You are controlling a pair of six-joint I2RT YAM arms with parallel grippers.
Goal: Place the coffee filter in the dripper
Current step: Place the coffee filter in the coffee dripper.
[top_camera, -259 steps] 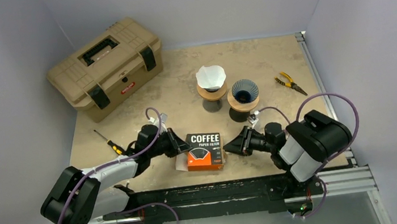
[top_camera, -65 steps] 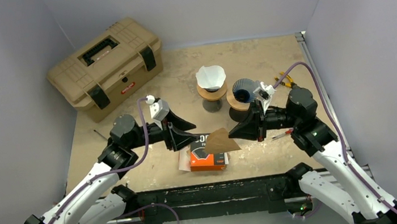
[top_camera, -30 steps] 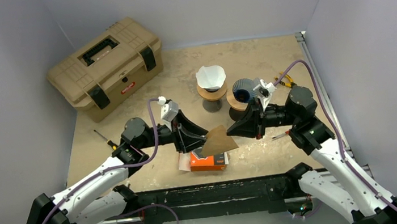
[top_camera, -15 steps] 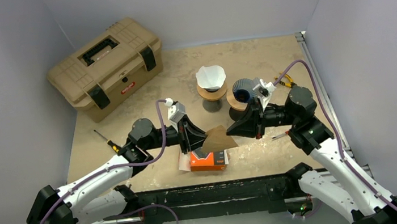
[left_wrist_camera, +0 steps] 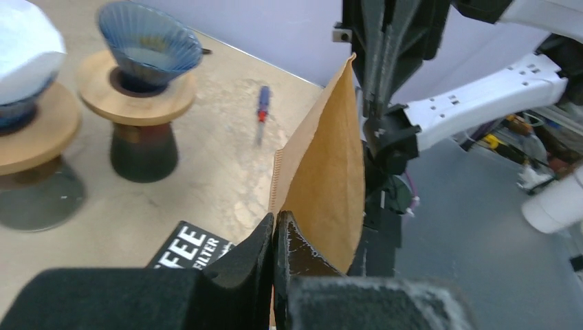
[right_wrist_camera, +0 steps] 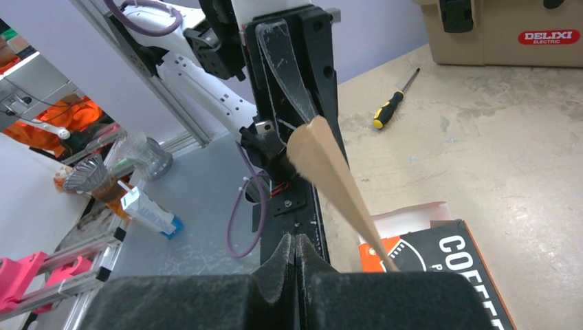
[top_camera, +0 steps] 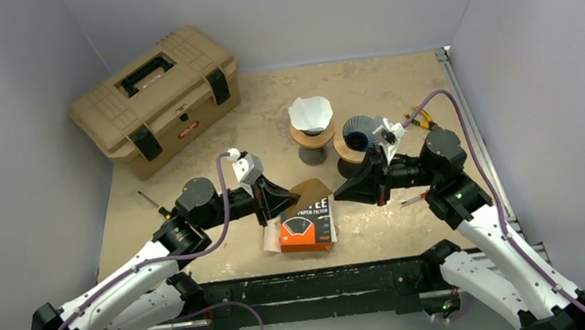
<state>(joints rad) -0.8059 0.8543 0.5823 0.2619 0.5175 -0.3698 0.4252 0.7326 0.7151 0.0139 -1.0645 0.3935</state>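
Top external view: two arms meet over the box of filters at the table's near middle.
Filter: one brown paper coffee filter [top_camera: 310, 188], folded flat, held in the air above the COFFEE FILTER box [top_camera: 305, 224]; the left wrist view shows it as a tan wedge [left_wrist_camera: 323, 179] with a crimped seam down one edge.
Left gripper [top_camera: 287, 200]: fingers pressed together on the filter's edge at its 9 o'clock side.
Right gripper [top_camera: 343, 192]: fingers shut on nothing, just beside the opposite edge, at 3 o'clock; its own camera sees the filter [right_wrist_camera: 330, 175] edge-on, clear of the fingertips.
Handling: my guess is very light, thin and limp paper that creases or tears if two grips pull apart; not slippery, no weight to speak of.
Where to hold: probably at the rim edges, one layer per gripper, so the cone can be eased open before it goes down.
Drippers: two on wooden stands at 12 o'clock of the box; the white-lined dripper [top_camera: 311, 120] already carries a white filter, the blue ribbed dripper [top_camera: 359, 135] just right of it looks bare.
Tools: one toolbox [top_camera: 155, 98] at 10 o'clock, one screwdriver [top_camera: 153, 206] at 9 o'clock and another at 3 o'clock, one pair of pliers [top_camera: 418, 118] at 2 o'clock.
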